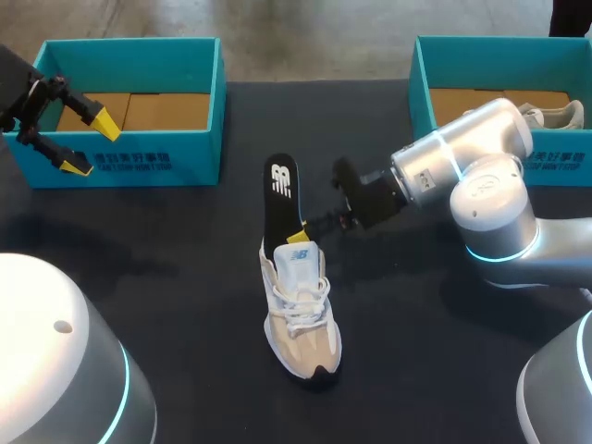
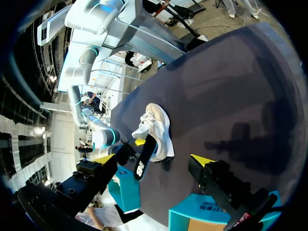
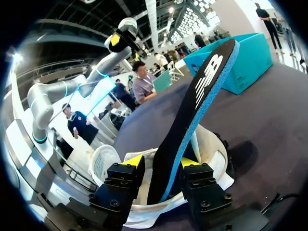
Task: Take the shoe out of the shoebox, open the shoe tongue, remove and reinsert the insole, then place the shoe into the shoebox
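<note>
Insole step in hand. The shoe (image 1: pixel 301 310) stands near the middle of the counter (image 1: pixel 166 277), outside the boxes, toe toward the robot. The insole (image 3: pixel 197 106) is partly in the shoe: its upper end stands tilted up out of the collar, its lower end hidden inside. The right tool (image 3: pixel 162 166) is clamped on the insole low down, one yellow tip against each face. The left tool (image 1: pixel 90 141) hangs over the front wall of the left shoebox (image 1: pixel 139 162), fingers wide, holding nothing. Whether the insole is going out or in cannot be told. Judgement: the next move calls for travel along the insole's length, and the shoe is unbraced — it may drag or tip.
</note>
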You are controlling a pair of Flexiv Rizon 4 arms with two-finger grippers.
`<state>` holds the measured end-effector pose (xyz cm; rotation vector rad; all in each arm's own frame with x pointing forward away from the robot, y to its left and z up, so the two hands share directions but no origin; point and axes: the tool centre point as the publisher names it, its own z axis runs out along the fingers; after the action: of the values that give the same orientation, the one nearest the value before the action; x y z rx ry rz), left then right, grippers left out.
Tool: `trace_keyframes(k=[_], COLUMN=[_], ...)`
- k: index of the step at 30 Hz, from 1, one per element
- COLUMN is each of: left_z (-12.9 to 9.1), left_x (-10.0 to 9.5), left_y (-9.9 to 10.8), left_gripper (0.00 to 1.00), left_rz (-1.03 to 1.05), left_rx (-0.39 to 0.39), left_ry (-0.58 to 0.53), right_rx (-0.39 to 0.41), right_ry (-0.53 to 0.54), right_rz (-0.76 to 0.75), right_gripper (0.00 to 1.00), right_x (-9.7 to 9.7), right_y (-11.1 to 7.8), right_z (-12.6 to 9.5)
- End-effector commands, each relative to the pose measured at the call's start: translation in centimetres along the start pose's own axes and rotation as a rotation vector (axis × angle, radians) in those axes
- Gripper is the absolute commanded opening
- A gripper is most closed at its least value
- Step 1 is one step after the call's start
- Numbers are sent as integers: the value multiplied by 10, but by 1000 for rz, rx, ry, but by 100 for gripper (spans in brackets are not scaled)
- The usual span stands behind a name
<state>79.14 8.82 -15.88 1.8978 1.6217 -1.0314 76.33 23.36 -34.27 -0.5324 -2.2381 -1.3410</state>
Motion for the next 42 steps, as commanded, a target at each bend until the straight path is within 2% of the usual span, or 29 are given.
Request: trace_keyframes(k=[1, 16, 20, 21, 22, 23, 37, 42], left_z=[0, 0, 0, 0, 0, 0, 0, 0], left_x=[0, 0, 0, 0, 0, 0, 0, 0], left_y=[-1, -1, -1, -1, -1, -1, -1, -1], left_gripper=[100, 100, 100, 100, 100, 100, 100, 100], left_rz=[0, 0, 0, 0, 0, 0, 0, 0], left_rx=[-1, -1, -1, -1, -1, -1, -1, -1], left_ry=[2, 2, 2, 2, 2, 2, 2, 2], right_rx=[-18, -54, -52, -49, -48, -43, 114, 126], right_ry=[-23, -60, -60, -59, -59, -58, 7, 25], right_rz=[-5, -6, 1, 3, 4, 7, 54, 59], right_gripper=[41, 30, 24, 20, 7, 0, 0, 0], right_x=[4, 4, 3, 2, 2, 2, -2, -4], right_y=[3, 17, 19, 20, 20, 20, 23, 18], right_z=[0, -3, -3, -3, -3, -3, 2, 5])
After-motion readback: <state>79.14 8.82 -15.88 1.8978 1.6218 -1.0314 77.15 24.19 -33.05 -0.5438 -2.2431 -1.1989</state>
